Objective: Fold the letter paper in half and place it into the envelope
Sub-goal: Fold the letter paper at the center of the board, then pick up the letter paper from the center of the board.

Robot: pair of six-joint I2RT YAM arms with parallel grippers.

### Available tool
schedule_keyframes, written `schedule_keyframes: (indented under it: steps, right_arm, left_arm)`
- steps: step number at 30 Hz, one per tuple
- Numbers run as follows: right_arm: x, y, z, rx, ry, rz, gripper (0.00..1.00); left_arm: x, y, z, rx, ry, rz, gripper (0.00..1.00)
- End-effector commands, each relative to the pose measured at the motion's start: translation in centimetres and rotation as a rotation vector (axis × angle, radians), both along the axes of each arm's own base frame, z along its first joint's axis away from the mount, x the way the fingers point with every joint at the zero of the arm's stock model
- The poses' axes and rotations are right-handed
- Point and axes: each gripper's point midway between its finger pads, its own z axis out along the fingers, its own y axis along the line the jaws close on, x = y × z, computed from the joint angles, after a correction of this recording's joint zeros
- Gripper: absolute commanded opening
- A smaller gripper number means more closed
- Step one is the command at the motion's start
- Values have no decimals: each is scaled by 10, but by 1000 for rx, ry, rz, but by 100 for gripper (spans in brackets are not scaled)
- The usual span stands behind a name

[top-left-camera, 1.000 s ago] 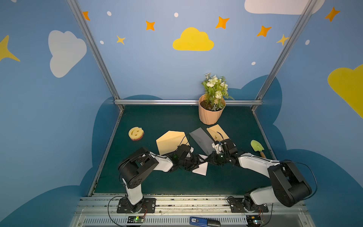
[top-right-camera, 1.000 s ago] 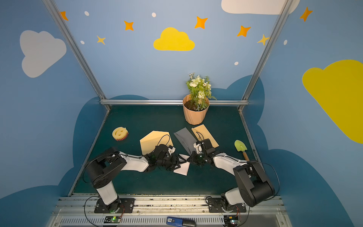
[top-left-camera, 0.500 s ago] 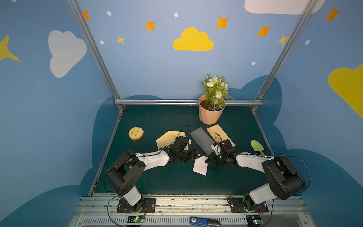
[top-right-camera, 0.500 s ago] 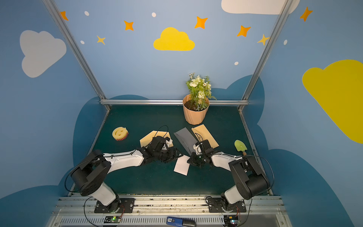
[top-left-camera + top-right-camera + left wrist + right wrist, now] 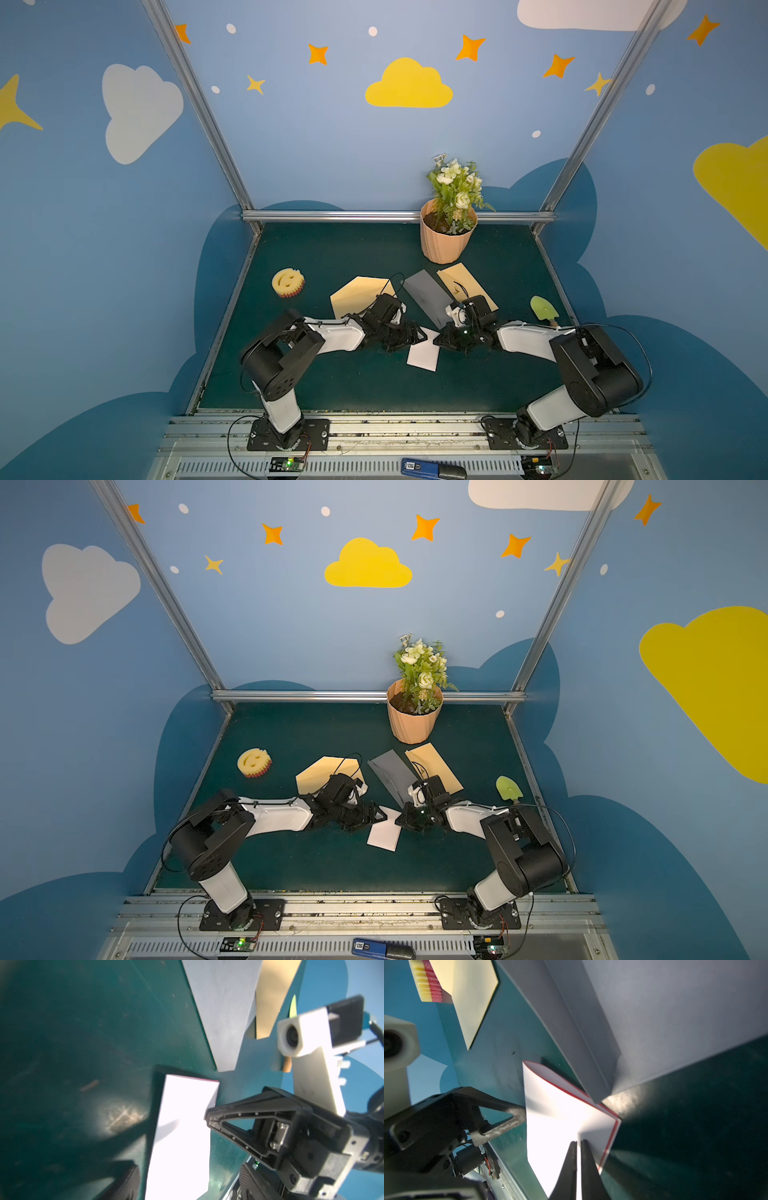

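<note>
- The white letter paper with a thin red border (image 5: 424,353) lies folded on the dark green table mat (image 5: 332,257), near the middle and between the two grippers. In the right wrist view its upper layer bows up a little at the far corner, so the fold is not pressed flat.
- I judge it very light, thin and limp. It will slide on the mat, droop if it is lifted by one corner, and try to spring open at the fold. It does not break, but it creases easily.
- I think the best place to hold it is the free edges opposite the crease, with both layers pinched together, so that the crease enters the envelope first.
- The right gripper (image 5: 577,1144) has its jaws together, with the tips low at the paper's side edge. I cannot tell whether a layer is caught between them.
- The left gripper (image 5: 415,337) has its jaws apart, one finger on each side of the paper's end, and it holds nothing.
- Both arms reach forward low over the mat with the forearms almost level, and the grippers point toward each other across the paper.
- The grey paper envelope (image 5: 426,297) meets the paper's far corner. The tan envelope with a pointed open flap (image 5: 357,297) lies beyond the left gripper and is partly hidden by it. I cannot tell which one is meant.
</note>
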Motion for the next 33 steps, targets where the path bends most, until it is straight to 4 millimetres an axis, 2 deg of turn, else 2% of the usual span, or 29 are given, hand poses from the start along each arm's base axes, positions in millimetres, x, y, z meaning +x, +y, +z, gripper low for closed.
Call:
schedule_keyframes:
  steps: [1,10,17,20,27,31,33]
  right_arm:
    - [-6,-3,-13,-22,27,-4,9]
    - [-6,-3,-18,-18,40,-5,9]
    - [-5,-3,-15,-16,33,-6,10]
    - [-6,-3,-15,-16,35,-8,10]
    - [-4,-3,-9,-10,25,-10,10]
    - [0,-3,5,1,-1,-9,13]
    - [3,-4,18,6,-27,-7,14]
  left_arm:
    - [-10,-5,-1,-56,23,-37,76]
    - [-13,-10,10,-130,20,-53,71]
    - [-10,-13,10,-148,24,-49,51]
    - [-11,-12,4,-139,39,-44,40]
    - [-11,-11,-7,-114,68,-36,24]
    - [-10,-8,-8,-114,75,-33,4]
    - [-8,-5,-7,-124,71,-26,3]
